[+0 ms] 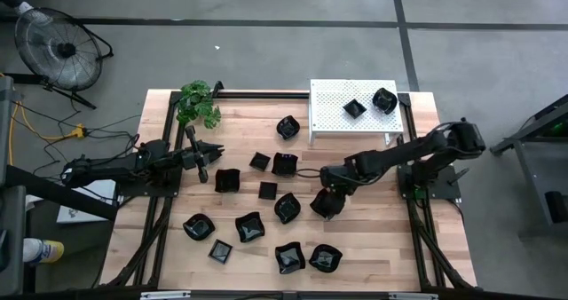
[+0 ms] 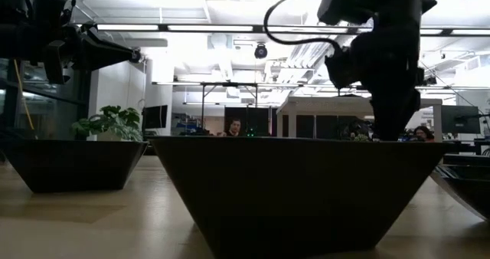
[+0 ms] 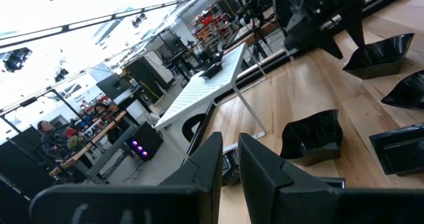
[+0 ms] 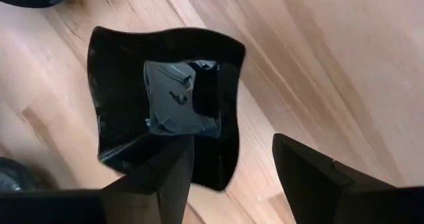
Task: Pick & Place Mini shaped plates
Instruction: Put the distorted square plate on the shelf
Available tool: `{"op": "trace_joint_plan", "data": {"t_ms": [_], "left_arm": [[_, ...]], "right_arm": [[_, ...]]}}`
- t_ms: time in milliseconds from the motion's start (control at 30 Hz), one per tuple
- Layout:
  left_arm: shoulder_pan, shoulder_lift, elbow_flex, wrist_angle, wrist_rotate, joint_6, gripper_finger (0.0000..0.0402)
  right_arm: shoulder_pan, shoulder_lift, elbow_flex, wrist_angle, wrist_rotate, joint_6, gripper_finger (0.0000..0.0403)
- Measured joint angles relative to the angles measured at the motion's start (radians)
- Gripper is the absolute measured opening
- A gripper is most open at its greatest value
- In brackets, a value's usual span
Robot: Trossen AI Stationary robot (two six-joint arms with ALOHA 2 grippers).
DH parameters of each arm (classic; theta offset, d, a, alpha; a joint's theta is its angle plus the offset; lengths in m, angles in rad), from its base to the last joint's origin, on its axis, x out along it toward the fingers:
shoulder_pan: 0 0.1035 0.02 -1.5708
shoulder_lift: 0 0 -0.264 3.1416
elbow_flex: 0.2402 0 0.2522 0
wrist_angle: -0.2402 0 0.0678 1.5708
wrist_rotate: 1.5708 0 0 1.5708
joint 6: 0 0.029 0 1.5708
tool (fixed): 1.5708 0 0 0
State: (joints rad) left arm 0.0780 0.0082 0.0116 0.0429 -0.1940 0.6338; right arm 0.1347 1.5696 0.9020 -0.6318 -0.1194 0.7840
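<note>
Under the half-open right gripper [image 4: 232, 177], one wavy black plate [image 4: 165, 98], one finger [image 4: 159, 177] over its rim.

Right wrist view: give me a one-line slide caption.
Right gripper, open, poised over a wavy-edged black mini plate on the wooden table, one finger overlapping its rim.

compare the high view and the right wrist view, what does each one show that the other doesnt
Only the high view shows the white rack carrying two plates, the plant, and the left claw waiting at the table's left. Only the right wrist view shows the right claw's fingers open, one over the wavy-edged plate, with its glossy square centre. Both show that plate and the wooden table.
</note>
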Motion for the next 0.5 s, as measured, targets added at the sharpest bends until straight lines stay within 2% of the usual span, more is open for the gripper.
{"op": "trace_joint_plan", "data": {"t_ms": [267,500], "left_arm": [[0.000,0.000,0.000,0.000,0.000,0.000,0.0046],[0.000,0.000,0.000,0.000,0.000,0.000,0.0046]], "right_arm": [[-0.026,0.053,0.000,0.062,-0.003,-0.025,0.0185],[-0.031,0.053,0.000,0.062,-0.005,-0.033,0.0132]]}}
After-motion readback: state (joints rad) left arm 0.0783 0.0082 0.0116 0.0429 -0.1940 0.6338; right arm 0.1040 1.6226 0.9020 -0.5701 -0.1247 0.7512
